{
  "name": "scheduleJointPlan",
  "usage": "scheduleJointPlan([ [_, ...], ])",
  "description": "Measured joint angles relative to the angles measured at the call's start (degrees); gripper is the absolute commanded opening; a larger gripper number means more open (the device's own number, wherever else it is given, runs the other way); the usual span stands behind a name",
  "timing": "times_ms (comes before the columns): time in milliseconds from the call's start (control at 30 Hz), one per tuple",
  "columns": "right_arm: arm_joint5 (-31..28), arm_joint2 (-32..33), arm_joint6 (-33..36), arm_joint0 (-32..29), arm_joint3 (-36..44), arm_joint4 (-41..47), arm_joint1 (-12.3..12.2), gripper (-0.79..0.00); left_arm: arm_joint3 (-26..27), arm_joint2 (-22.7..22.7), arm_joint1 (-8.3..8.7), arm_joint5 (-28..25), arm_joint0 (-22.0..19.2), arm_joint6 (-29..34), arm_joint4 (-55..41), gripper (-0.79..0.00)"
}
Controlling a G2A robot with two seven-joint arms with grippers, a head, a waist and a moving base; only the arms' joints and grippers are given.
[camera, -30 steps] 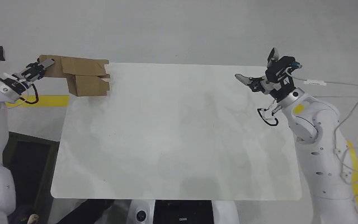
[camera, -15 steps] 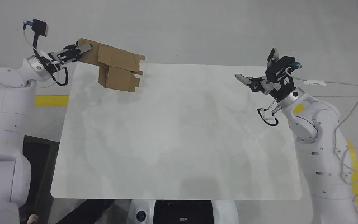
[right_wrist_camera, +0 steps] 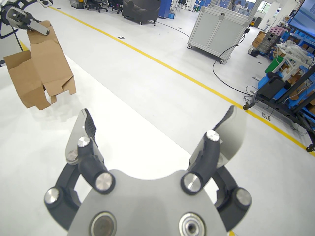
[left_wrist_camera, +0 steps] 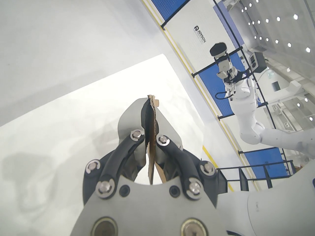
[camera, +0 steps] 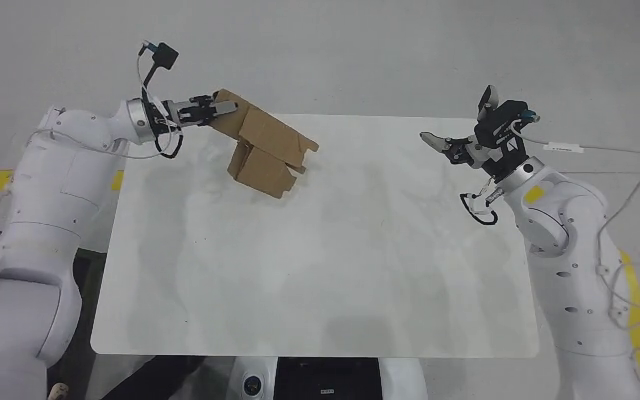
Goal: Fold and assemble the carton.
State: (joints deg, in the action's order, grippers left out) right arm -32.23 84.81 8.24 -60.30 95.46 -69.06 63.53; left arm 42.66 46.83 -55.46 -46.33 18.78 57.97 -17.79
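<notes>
Though edge-on in left hand, carton aloft.

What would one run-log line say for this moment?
left gripper: shut on carton edge | carton: lifted over table | right gripper: open, empty

Left wrist view: carton seen edge-on only; its body is hidden behind the left gripper. Top view: the gripped corner, at the carton's 10 o'clock, is covered by fingertips; underside hidden.
</notes>
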Motion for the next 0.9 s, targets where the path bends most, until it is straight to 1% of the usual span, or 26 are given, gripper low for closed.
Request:
scheduleJointPlan([
  [133, 0.00, 0.00, 0.00, 0.00, 0.00, 0.00, 0.00, 0.000, 1.99, -3.50, -0.01, -0.31, 0.45, -0.31, -1.66, -0.785],
  [233, 0.04, -0.13, 0.02, -0.19, -0.06, 0.26, 0.02, 0.000, 4.18, -5.94, 0.38, -0.43, 0.80, -0.43, -3.29, -0.785],
  [333, -1.44, -1.33, 1.26, -0.49, -0.92, 3.40, 0.14, 0.000, 6.05, -7.60, 0.97, -0.55, 0.89, -0.55, -4.58, -0.785],
  [433, -5.17, -3.72, 4.24, 1.30, -3.15, 8.84, 0.36, 0.000, 8.48, -9.27, 1.85, -0.84, 0.80, -0.83, -5.65, -0.785],
  [667, -14.43, -12.29, 13.11, 9.57, -12.58, 25.95, 1.46, 0.000, 13.18, -13.58, 4.23, -3.41, 0.23, -3.39, -5.32, -0.785],
  [900, -20.45, -20.92, 22.82, 16.41, -20.79, 42.92, 2.67, 0.000, 16.47, -18.43, 6.20, -6.31, -0.77, -6.29, -5.23, -0.785],
])
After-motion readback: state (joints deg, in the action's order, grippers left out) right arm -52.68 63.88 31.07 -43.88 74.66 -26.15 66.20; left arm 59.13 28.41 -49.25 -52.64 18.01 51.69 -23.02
